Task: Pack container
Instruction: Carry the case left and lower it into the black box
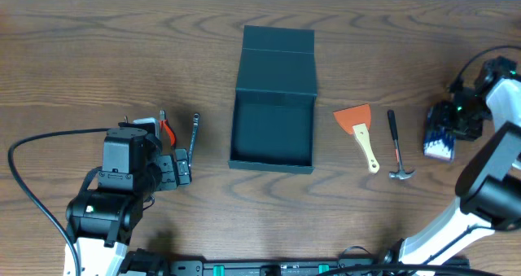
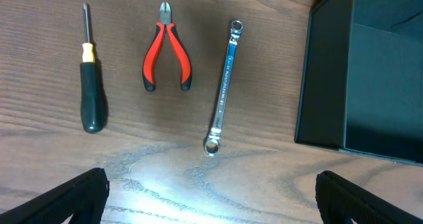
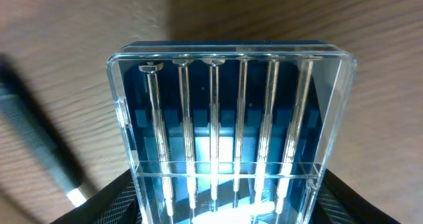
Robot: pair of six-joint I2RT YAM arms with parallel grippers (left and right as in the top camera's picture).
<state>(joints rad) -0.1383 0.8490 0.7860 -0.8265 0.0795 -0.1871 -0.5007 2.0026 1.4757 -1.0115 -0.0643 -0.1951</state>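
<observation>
The dark teal container [image 1: 273, 133] stands open and empty at the table's middle, its flap lid [image 1: 278, 60] folded back toward the far side. In the left wrist view its wall [image 2: 330, 72] is at the right. My right gripper [image 1: 444, 133] is at the far right, shut on a clear case of several small precision screwdrivers [image 1: 440, 143]. The case [image 3: 231, 118] fills the right wrist view, and the right gripper [image 3: 231, 207] has a finger pressed on each side. Low at the left, my left gripper [image 2: 218, 201] stands wide open, holding nothing.
A black-and-yellow screwdriver [image 2: 91, 85], red-handled pliers [image 2: 166, 55] and a ring wrench [image 2: 223, 85] lie in a row beyond the left gripper. An orange scraper [image 1: 356, 120] and a hammer [image 1: 396, 150] lie right of the container. A blurred dark handle [image 3: 39, 145] lies left of the case.
</observation>
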